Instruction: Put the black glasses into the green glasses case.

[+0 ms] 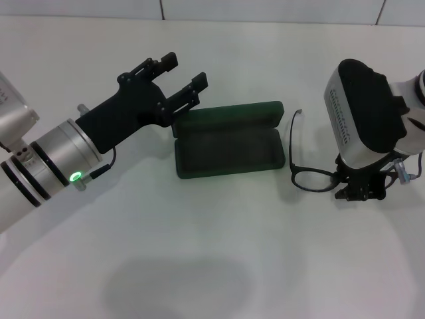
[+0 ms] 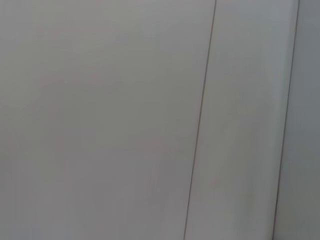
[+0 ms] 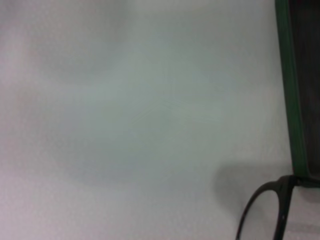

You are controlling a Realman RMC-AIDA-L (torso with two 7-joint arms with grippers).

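Right claw [image 1: 359, 193] lowered onto the black glasses [image 1: 312, 178], closing on them (fingers partly visible). Green glasses case [image 1: 229, 141], lid open, lies between both claws on the desk [image 1: 199, 266]. Left claw [image 1: 180, 76] spread, beside the case.

Right claw [image 1: 359, 191] at black glasses [image 1: 312, 174]

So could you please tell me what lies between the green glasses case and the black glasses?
Only a narrow bare strip of white table separates the green glasses case from the black glasses, seen in the head view.
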